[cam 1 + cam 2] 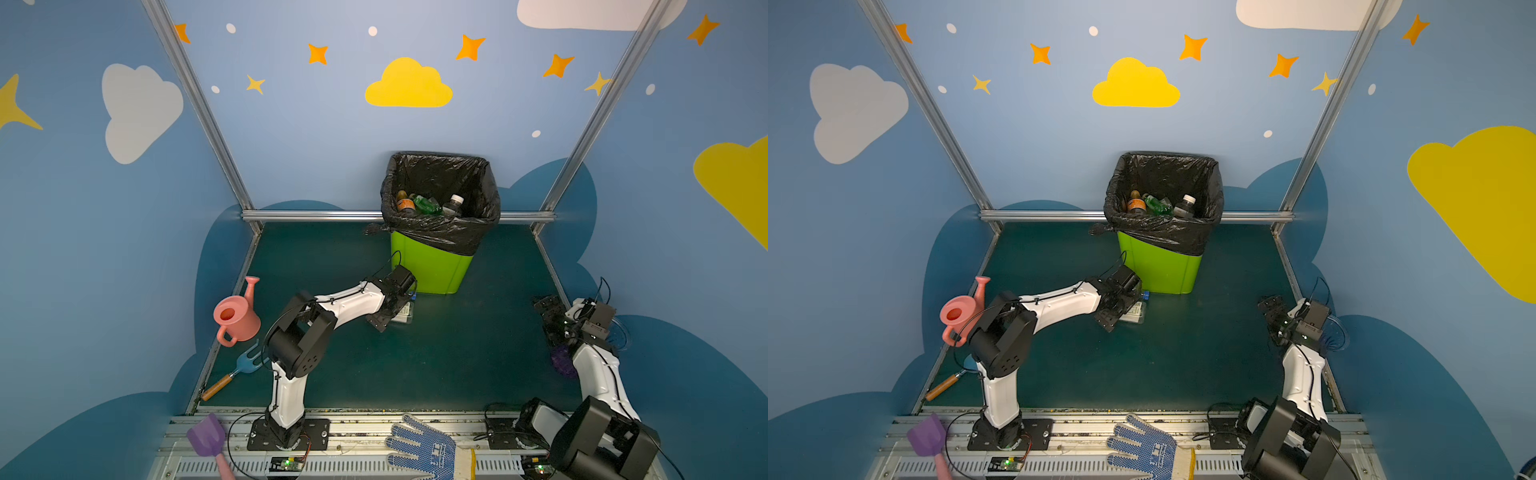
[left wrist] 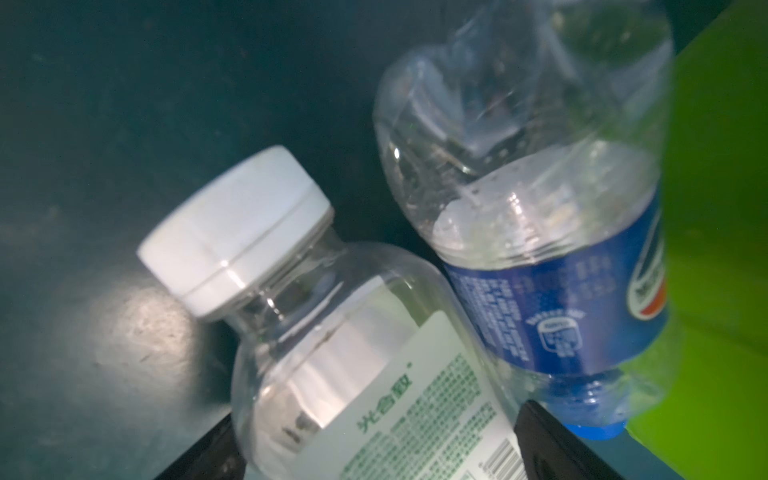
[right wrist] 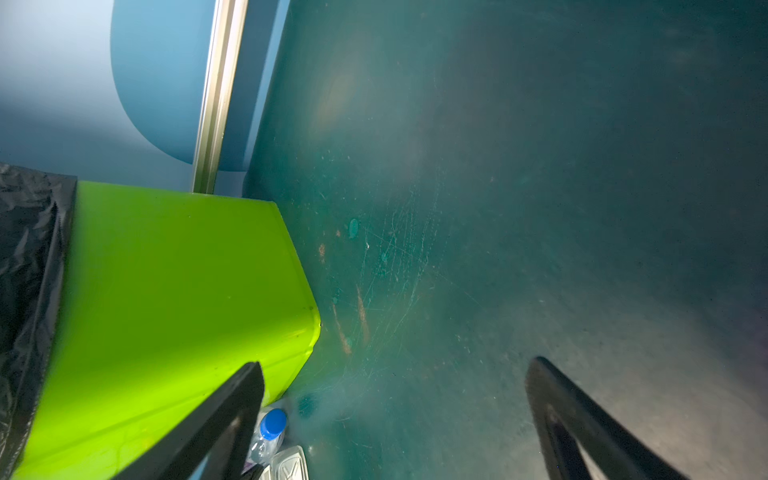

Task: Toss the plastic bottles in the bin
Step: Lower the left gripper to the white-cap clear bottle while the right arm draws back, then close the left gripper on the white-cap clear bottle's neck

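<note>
The lime-green bin (image 1: 432, 266) with its black bag stands at the back of the green floor, and several plastic bottles (image 1: 426, 204) lie inside it. At the bin's foot my left gripper (image 1: 395, 320) is lowered over two lying bottles. The left wrist view shows a clear bottle with a white cap and a green-printed label (image 2: 353, 374) between the wide jaws of my left gripper (image 2: 374, 432). A blue-labelled bottle (image 2: 540, 270) lies beside it against the bin (image 2: 715, 208). My right gripper (image 3: 397, 365) hangs open and empty at the right, apart from the bin (image 3: 166, 291).
A pink watering can (image 1: 237, 318) and a blue hand fork (image 1: 245, 365) sit by the left wall. A purple scoop (image 1: 208, 436) and a blue glove (image 1: 424, 449) lie on the front rail. A purple ribbed vase (image 1: 561, 361) shows partly behind the right arm.
</note>
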